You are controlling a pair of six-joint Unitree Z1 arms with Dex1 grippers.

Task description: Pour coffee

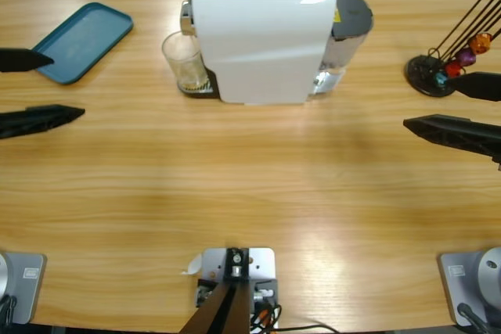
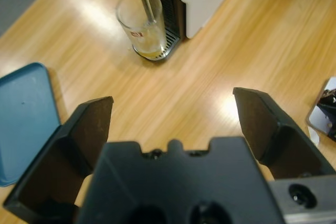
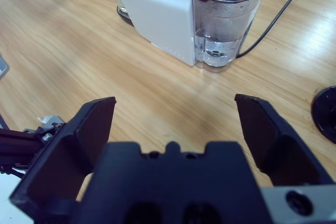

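Both tools, left tool (image 2: 170,124) and right tool (image 3: 173,124), gape wide, empty.

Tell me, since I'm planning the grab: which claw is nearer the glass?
The left claw, open at the table's left edge by the tray. The glass stands left of the machine; the right claw is beyond it.

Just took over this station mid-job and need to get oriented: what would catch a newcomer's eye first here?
The big white coffee machine at the table's far middle dominates, with a clear glass tumbler on its drip tray holding a shallow layer of amber coffee. A teal plastic tray lies at the far left, and a black capsule stand with coloured capsules at the far right. The left gripper and right gripper hang open at the table's sides, holding nothing.
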